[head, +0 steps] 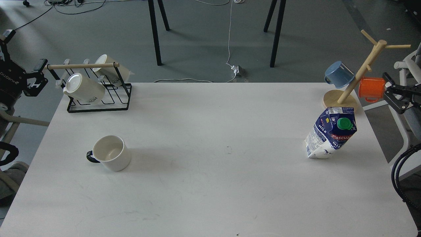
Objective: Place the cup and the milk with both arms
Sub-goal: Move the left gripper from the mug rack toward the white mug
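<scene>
1. Because the milk (330, 136) stands upright on a small base, a sideways touch from the right pincer (394, 98) would likely tip it before the fingers close around it.
2. Since the wooden mug tree (353, 79), with its blue mug (338, 74) and orange mug (371, 89), stands just beyond the carton, an approach from the far right could knock that stand or catch the orange mug.
3. The cup (110, 153) has its black handle pointing left, toward the left pincer (33, 79); a grip on the smooth rim could slip, and a bump on the handle would spin it.
4. The black wire rack (98, 95) with two cream lettered mugs sits on the far left, near the left arm's path.
5. Both pincers hang off the table (213, 181) edges, holding nothing; the right one looks spread, and so does the left.
6. The cup is white with a cream inside, upright, on the near left. The milk is blue and white, with a green cap and red label, on the right, well apart from the cup.
</scene>
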Available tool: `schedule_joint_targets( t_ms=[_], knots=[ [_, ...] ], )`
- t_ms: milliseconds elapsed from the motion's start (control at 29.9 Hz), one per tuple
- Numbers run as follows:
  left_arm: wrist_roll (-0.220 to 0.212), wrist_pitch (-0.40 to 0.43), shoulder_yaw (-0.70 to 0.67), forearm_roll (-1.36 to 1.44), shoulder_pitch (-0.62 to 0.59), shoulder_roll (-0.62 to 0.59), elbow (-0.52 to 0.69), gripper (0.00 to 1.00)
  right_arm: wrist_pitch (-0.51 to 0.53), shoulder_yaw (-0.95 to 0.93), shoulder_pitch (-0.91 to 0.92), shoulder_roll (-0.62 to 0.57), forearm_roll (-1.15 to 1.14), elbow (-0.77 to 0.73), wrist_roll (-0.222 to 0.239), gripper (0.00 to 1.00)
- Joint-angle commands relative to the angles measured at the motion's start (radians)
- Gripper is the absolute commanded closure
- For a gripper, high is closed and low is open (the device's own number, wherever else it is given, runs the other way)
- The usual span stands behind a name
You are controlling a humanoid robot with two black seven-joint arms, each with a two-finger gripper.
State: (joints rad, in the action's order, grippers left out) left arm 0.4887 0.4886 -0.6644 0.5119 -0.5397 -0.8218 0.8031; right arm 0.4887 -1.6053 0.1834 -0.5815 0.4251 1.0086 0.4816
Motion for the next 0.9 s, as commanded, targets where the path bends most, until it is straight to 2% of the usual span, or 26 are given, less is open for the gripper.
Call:
schedule_joint_targets(
  t_ms=[0,334,535,736,870],
  knots=[
    [0.0,0.0,0.003,0.0,0.006,-0.002,0.005,0.0,0.0,0.004,-0.001,0.0,0.0,-0.004,0.0,0.02],
    [0.0,0.0,0.019,0.069,0.01,-0.013,-0.044,0.0,0.0,0.001,-0.002,0.002,0.001,-0.004,0.0,0.02],
    [0.0,0.0,0.057,0.622,-0.046,-0.028,-0.036,0.0,0.0,-0.002,-0.027,0.018,0.001,-0.004,0.002,0.02],
    [0.0,0.0,0.06,0.934,-0.048,-0.112,0.051,0.01,0.0,-0.008,-0.082,0.018,0.006,-0.005,0.0,0.02],
    [0.0,-0.088,0.074,1.123,-0.037,-0.151,0.12,0.01,0.0,-0.01,-0.122,0.018,0.011,-0.005,0.0,0.02]
  ],
)
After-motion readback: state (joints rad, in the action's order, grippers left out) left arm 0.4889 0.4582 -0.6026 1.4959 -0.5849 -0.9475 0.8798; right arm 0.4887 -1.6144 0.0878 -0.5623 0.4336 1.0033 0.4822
